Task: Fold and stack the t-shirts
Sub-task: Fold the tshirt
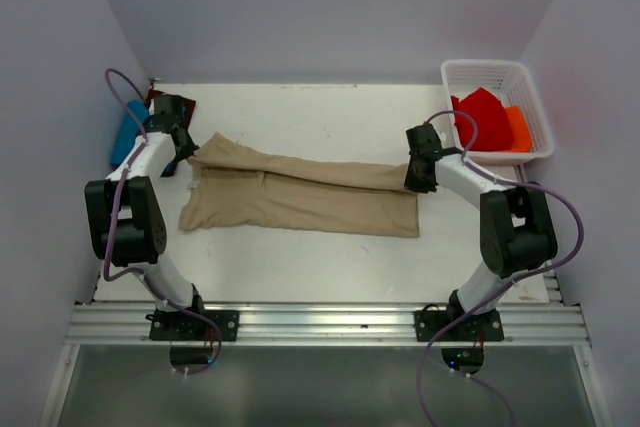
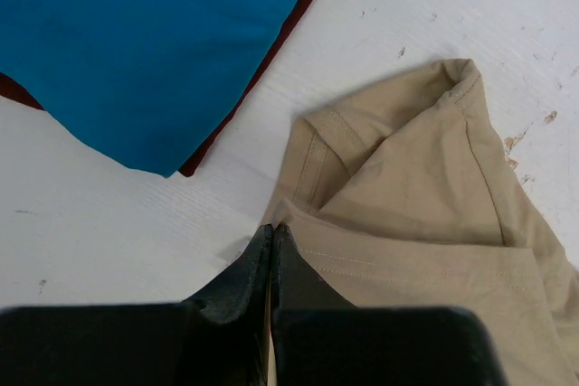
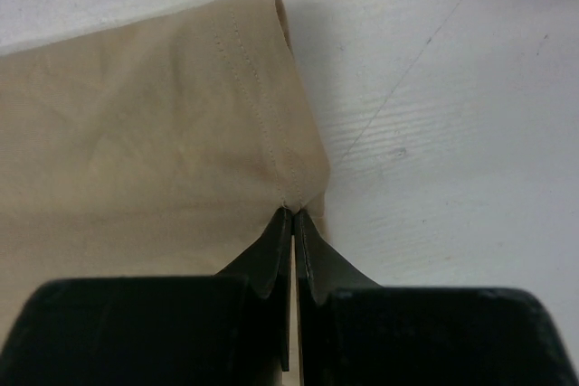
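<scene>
Tan t-shirt (image 1: 300,202), a long creased band on the table (image 1: 330,262), each end tight between closed jaws.

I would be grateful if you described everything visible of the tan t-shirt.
The tan t-shirt is plain, soft beige cloth with stitched hems, spread lengthwise across the white table, partly folded, its far edge turned over in a long flap. The left gripper pinches its left end, the right gripper its right hem corner, both shut on the cloth.
</scene>
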